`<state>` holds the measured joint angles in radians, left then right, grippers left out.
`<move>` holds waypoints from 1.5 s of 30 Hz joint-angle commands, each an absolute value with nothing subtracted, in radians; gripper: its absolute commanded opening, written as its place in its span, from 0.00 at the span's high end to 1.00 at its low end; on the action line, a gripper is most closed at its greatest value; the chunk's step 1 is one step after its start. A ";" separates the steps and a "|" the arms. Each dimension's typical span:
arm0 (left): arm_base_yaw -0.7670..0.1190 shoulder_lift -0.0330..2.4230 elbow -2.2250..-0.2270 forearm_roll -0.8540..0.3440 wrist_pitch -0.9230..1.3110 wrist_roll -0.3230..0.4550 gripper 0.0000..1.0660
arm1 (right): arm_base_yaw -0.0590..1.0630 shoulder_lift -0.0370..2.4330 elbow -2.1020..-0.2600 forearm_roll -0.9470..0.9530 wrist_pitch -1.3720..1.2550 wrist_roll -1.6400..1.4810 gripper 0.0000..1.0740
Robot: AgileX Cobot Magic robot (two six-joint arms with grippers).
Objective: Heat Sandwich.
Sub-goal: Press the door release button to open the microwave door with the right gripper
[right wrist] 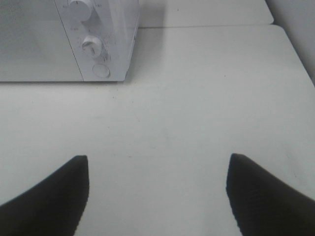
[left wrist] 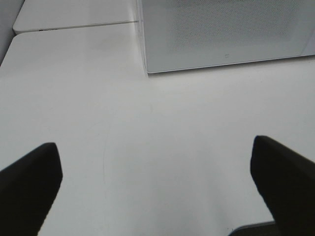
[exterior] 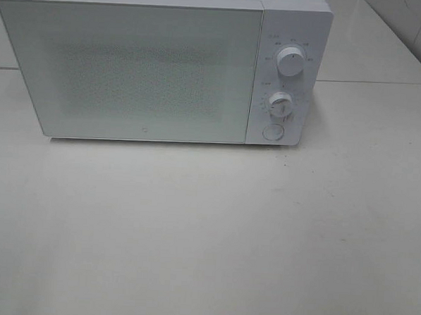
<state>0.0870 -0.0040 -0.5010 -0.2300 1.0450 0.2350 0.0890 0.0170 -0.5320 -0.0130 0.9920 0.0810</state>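
Along the back of the table, in the high view, the microwave stands with its door shut and dials facing forward; the sandwich shows nowhere, perhaps behind that frosted door. Left wrist view: the left gripper hangs spread wide, empty, over bare tabletop. Right wrist view: the right gripper is likewise parted, holding nothing, pointed toward the round button, probably to work the controls.

Two matte black, wedge-shaped fingers on the left hand, same tapered black fingers on the right hand, faintly textured
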 commanded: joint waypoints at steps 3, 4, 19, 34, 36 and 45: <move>0.087 -0.031 -0.499 -0.236 1.039 0.228 0.05 | 0.069 -0.031 -0.524 -0.019 1.009 0.078 0.30; 0.087 -0.031 -0.499 -0.236 1.039 0.228 0.05 | 0.069 -0.031 -0.503 -0.019 1.039 0.078 0.30; 0.087 -0.031 -0.499 -0.236 1.039 0.228 0.05 | 0.069 -0.031 -0.505 -0.018 1.037 0.076 0.30; 0.087 -0.031 -0.499 -0.236 1.039 0.228 0.05 | 0.069 -0.023 -0.518 -0.015 1.022 0.080 0.30; 0.087 -0.031 -0.499 -0.236 1.039 0.228 0.05 | 0.069 0.016 -0.541 -0.015 0.976 0.083 0.30; 0.087 -0.031 -0.499 -0.236 1.039 0.228 0.05 | 0.069 0.205 -0.548 -0.015 0.746 0.083 0.30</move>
<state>0.0870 -0.0040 -0.5010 -0.2300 1.0450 0.2350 0.0770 0.1580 -0.5410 -0.0120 0.8230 0.0810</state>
